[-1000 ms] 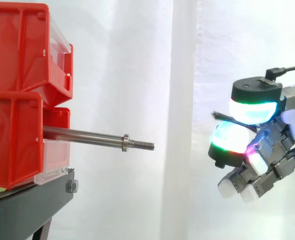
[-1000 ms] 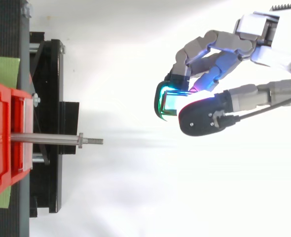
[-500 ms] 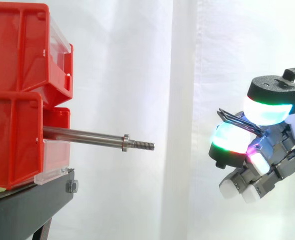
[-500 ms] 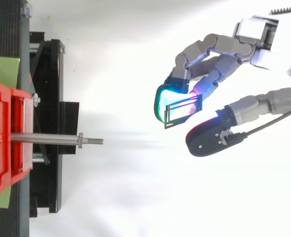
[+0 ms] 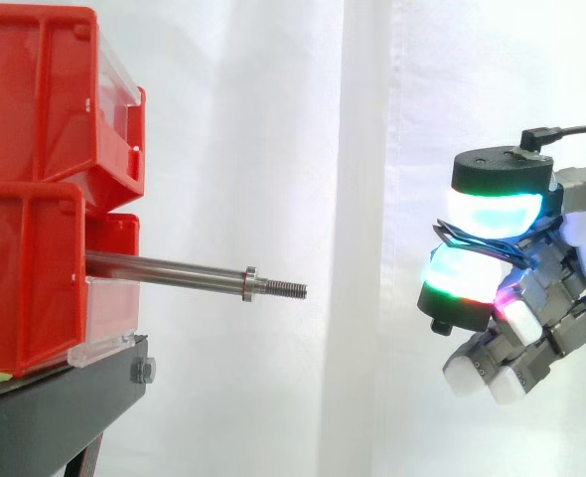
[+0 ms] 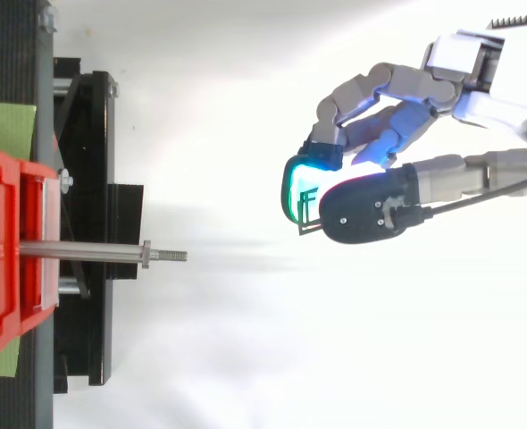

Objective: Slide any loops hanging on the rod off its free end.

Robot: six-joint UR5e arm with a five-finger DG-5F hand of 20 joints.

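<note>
Well off the rod (image 5: pixel 174 270), the hand (image 6: pixel 397 89) pinches a loop (image 5: pixel 450 236).

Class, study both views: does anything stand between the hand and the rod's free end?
Nothing visible does. In the side view only the white curtain lies behind the gap between the rod and the hand. The rod is bare, and the hand pinches a thin dark loop well clear of it.

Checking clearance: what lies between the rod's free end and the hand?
Nothing. In both the side and top views, the stretch from the rod to the hand, which pinches a thin loop, is bare.
</note>
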